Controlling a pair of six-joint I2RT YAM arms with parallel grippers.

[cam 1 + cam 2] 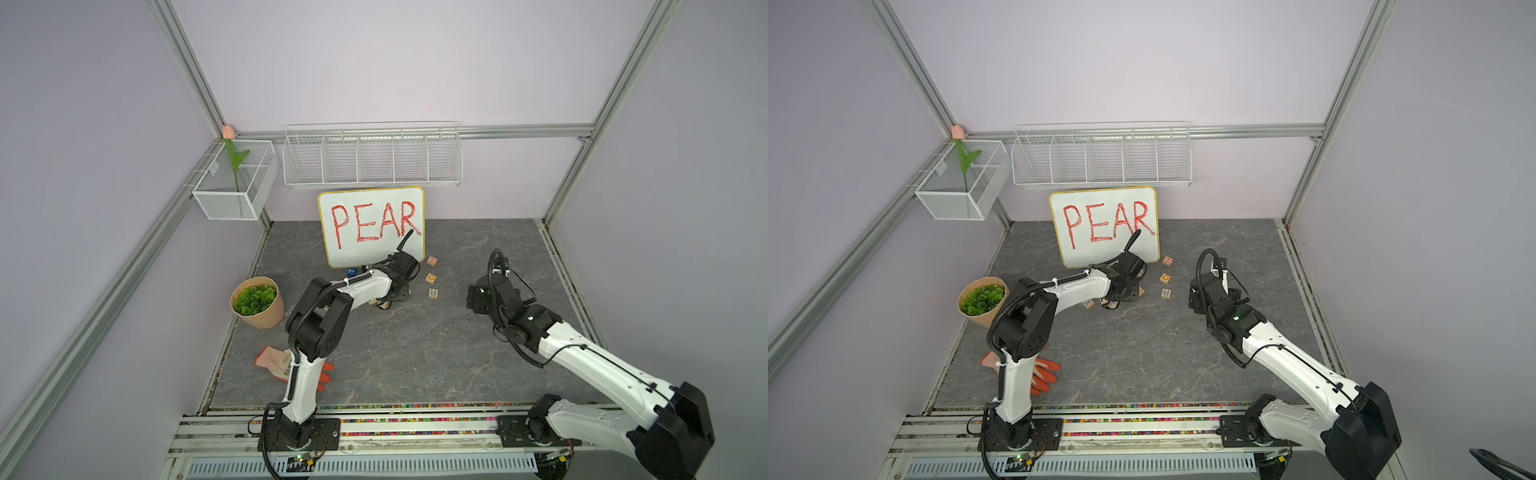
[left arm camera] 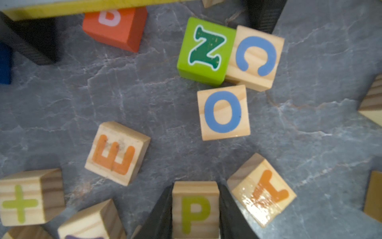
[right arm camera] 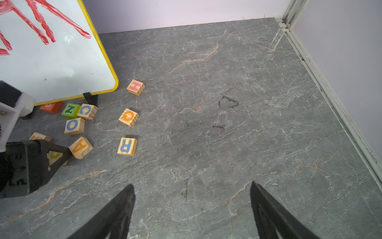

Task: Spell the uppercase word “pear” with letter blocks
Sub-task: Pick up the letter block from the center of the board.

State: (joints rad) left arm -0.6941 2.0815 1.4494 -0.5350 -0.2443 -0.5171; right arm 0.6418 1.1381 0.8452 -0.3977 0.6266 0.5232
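Right, the P block (image 2: 195, 209) sits squeezed between the left gripper's (image 2: 195, 186) black fingers, both pressed flat against its sides, down low over the grey table (image 3: 227, 134). The A block (image 3: 80, 147) lies just beside that gripper. The E block (image 2: 116, 153) is near on the other side, with nothing touching it. The R block (image 3: 126, 146) lies apart, in line with the Q block (image 3: 128, 117) and H block (image 3: 135, 87). Behind them stands the whiteboard (image 1: 361, 253) with PEAR in red. The right gripper (image 3: 191, 184) hangs spread wide, holding nothing.
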